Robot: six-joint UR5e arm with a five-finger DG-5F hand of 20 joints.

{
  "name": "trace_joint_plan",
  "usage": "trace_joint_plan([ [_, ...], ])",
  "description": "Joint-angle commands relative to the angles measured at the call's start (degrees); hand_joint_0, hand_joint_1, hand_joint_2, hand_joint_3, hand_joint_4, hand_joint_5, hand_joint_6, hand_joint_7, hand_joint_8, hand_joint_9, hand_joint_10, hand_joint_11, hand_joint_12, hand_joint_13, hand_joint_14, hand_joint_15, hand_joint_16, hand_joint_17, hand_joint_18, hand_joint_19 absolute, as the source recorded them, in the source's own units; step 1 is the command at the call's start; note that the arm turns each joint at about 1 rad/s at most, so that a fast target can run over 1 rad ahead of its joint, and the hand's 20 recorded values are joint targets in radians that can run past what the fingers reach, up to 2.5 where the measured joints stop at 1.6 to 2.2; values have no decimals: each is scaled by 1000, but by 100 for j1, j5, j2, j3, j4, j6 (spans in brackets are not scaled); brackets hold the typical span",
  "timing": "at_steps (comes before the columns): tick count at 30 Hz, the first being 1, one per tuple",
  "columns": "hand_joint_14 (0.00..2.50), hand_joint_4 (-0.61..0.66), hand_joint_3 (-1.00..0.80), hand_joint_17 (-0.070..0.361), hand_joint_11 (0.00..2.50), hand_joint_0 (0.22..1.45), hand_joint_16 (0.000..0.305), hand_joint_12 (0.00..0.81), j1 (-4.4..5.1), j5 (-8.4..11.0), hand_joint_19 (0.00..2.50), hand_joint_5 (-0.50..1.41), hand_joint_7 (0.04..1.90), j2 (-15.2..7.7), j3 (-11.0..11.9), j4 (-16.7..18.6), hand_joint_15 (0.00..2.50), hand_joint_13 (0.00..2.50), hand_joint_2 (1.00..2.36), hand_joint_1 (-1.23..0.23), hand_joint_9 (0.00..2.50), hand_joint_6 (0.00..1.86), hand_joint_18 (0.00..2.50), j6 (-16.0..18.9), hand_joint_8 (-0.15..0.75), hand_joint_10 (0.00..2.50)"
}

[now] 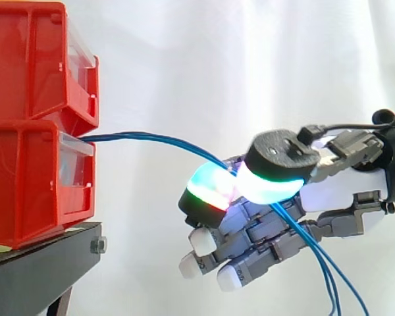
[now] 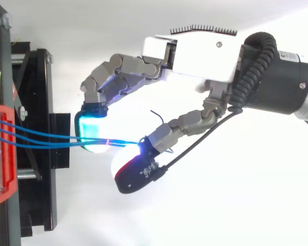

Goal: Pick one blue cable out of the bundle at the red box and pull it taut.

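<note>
**A:** Why is the hand [image 1: 336,191] held away from the red box [image 1: 26,184]?

**B:** To make tension, I think. Its glowing pads [image 1: 207,187] pinch the blue cables [image 1: 145,135] between thumb and finger. The cables leave the lower box in a soft arc, so they are not yet taut, and the loose ends hang below. It pinches several cables, not just one.

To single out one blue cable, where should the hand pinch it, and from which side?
Probably an outer strand of the blue cables close to the red box, where they fan apart; at the hand they converge. They lie side by side, so come from that strand's outer side.
</note>
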Motion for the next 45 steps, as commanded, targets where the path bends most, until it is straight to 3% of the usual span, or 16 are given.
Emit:
trace_joint_plan([
  [1,5,24,-500,118,578,534,52,353,0,0,231,-200,929,8,1,0,138,359,1000,-889,794,903,491,0,266,10],
  [8,6,11,-500,119,551,510,53,352,0,0,277,-178,957,-1,1,0,158,390,1000,-728,845,883,507,-9,268,12],
  [16,6,10,-493,117,530,518,52,350,0,0,298,-171,961,-1,-8,0,168,391,1000,-693,845,874,499,0,262,9],
  [26,7,-28,-128,109,578,621,49,338,0,0,290,-158,1036,8,1,0,193,486,1019,-792,922,910,564,0,273,12],
  [30,7,-62,-140,108,587,652,48,336,9,0,275,-159,1041,-1,1,0,187,485,1020,-828,928,912,563,-9,272,10],
  [38,6,-29,-352,109,571,735,48,339,9,0,224,-167,1014,-1,1,0,154,441,1011,-915,874,888,557,0,270,12],
  [45,6,-38,-289,109,589,717,49,339,9,0,244,-168,1119,-1,1,0,160,439,1015,-900,878,883,556,0,272,10],
])
